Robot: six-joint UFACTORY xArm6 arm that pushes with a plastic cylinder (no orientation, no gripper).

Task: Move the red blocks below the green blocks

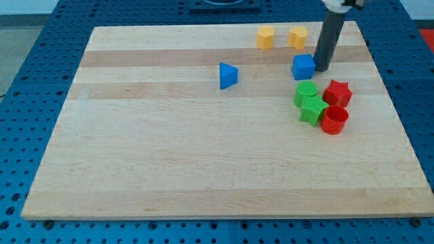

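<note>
My tip [321, 69] rests on the board at the view's upper right, touching the right side of a blue cube [304, 67]. Just below it, two green blocks sit together: one [306, 92] above and a green star-like one [312, 109] below. A red star [337, 93] lies right of the upper green block. A red cylinder [333, 120] lies right of and slightly below the lower green block, touching it.
A blue triangular block [228, 75] lies near the board's top middle. Two yellow blocks [265, 37] [298, 37] sit near the top edge. The wooden board [135, 169] lies on a blue perforated table.
</note>
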